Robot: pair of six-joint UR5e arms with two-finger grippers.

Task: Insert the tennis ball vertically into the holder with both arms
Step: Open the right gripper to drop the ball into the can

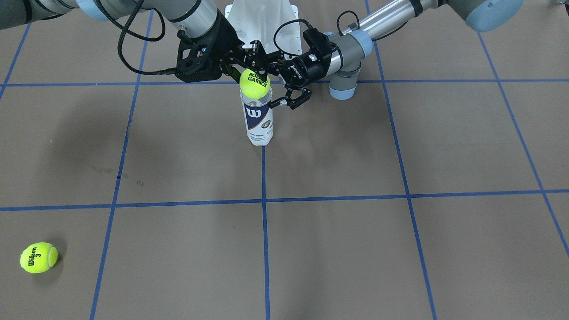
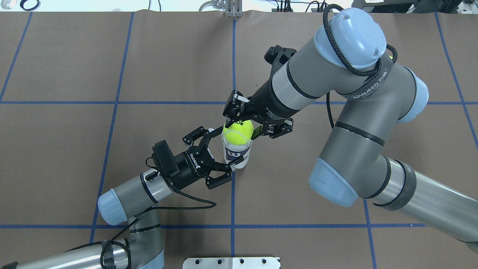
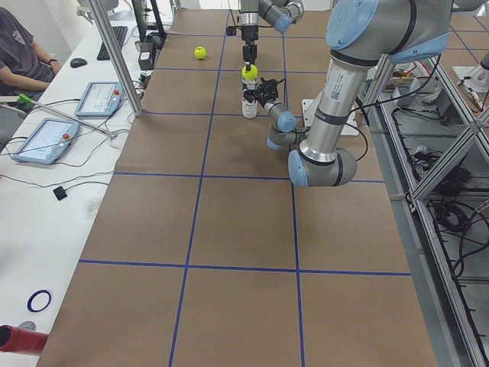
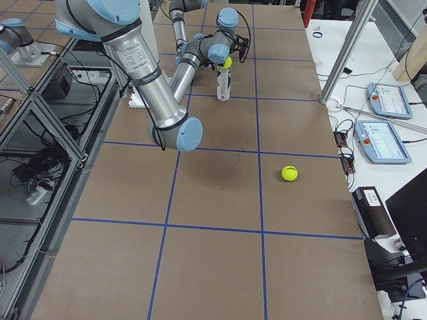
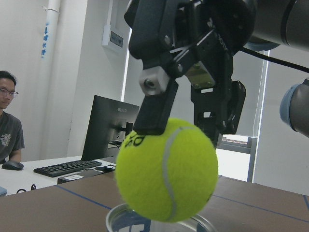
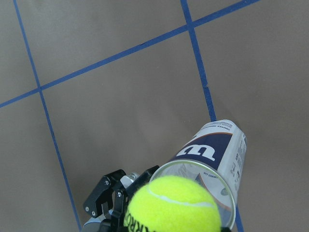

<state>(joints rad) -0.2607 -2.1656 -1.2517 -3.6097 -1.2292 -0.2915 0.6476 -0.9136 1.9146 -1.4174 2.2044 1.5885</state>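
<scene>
The holder (image 1: 259, 120), a clear Wilson can with a navy-and-white label, stands upright near the table's middle; it also shows in the overhead view (image 2: 236, 154). My right gripper (image 2: 242, 126) is opening to let go of a yellow tennis ball (image 2: 238, 133) at the can's open mouth, the ball's underside at the silver rim (image 5: 159, 221). My left gripper (image 2: 221, 149) is open, with one finger on each side of the can's upper part. The right wrist view shows the ball (image 6: 174, 203) over the can (image 6: 212, 154).
A second tennis ball (image 1: 38, 257) lies far off on the robot's right, near the operators' edge. The white pedestal base (image 1: 262, 18) stands behind the can. Blue tape lines grid the brown table. An operator sits at the desk beyond the table.
</scene>
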